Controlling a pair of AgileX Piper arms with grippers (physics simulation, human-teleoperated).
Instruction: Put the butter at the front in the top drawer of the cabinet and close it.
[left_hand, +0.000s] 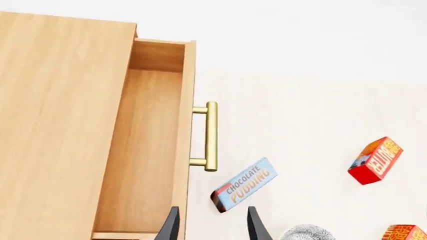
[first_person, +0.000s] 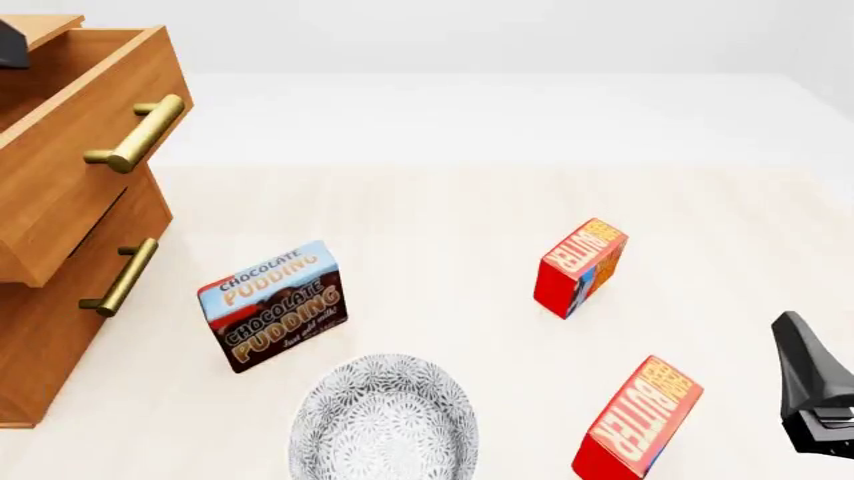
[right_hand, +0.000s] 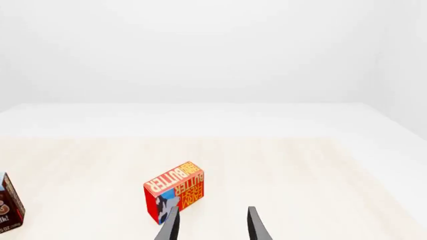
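The butter (first_person: 638, 420) at the front is a red carton standing tilted on the table near the front edge; in the left wrist view only its corner (left_hand: 403, 232) shows. My right gripper (first_person: 805, 380) hovers just right of it, open and holding nothing. A second, identical carton (first_person: 581, 265) stands farther back, and the right wrist view shows it (right_hand: 175, 197) ahead of the open right gripper (right_hand: 212, 227). The cabinet (first_person: 40, 330) is at the left, its top drawer (first_person: 80, 170) pulled out and its inside (left_hand: 143, 150) bare. My left gripper (left_hand: 212, 230) is open above the drawer front, close to the brass handle (left_hand: 210, 136).
A Chocolate Pudding box (first_person: 274, 303) stands between the cabinet and the cartons. In front of it sits a grey patterned bowl (first_person: 384, 415). The lower drawer (first_person: 67, 320) is shut, and its handle (first_person: 120, 278) juts out.
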